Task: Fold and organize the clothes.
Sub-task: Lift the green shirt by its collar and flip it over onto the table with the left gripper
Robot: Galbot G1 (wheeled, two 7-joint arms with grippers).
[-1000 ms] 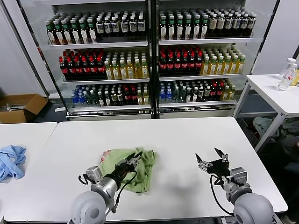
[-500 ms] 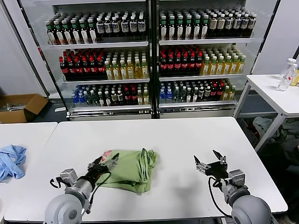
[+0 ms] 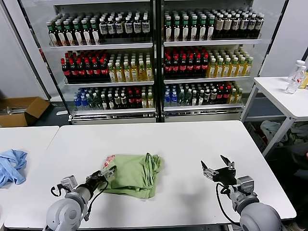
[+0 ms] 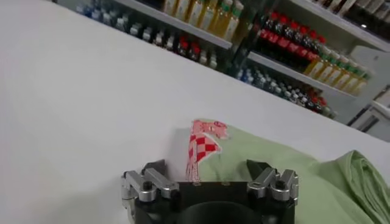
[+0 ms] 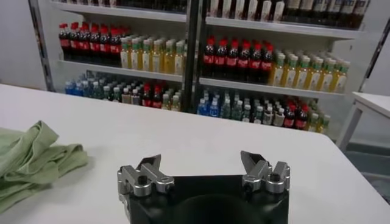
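White laminate tabletop (image 3: 192,144) carries the light green polo shirt (image 3: 132,174), which lies in a folded bundle left of centre toward the near edge, its doubled layers ridged up along the right side. Over the last second the left end effector (image 3: 107,172) has drawn back from on top of the shirt to its near-left edge, and the cloth it had been working has settled flatter and squarer; it holds nothing now, its fingers parted with the shirt's edge just beyond them. That reads as a fold just finished and released, so the folding looks well advanced, with perhaps only tidying or placing left. The right end effector (image 3: 217,171) has hardly shifted, hovering open and empty over bare tabletop well to the right of the shirt. A light blue garment (image 3: 11,166) sits apart on the neighbouring table at far left. The left wrist view shows what the head view barely hints at: the red-and-white checked chest print (image 4: 201,146) peeking out at the shirt's edge, lying between the spread fingers. The right wrist view shows the bundled folds of the shirt's right side (image 5: 33,161) from low down, well clear of that end effector.
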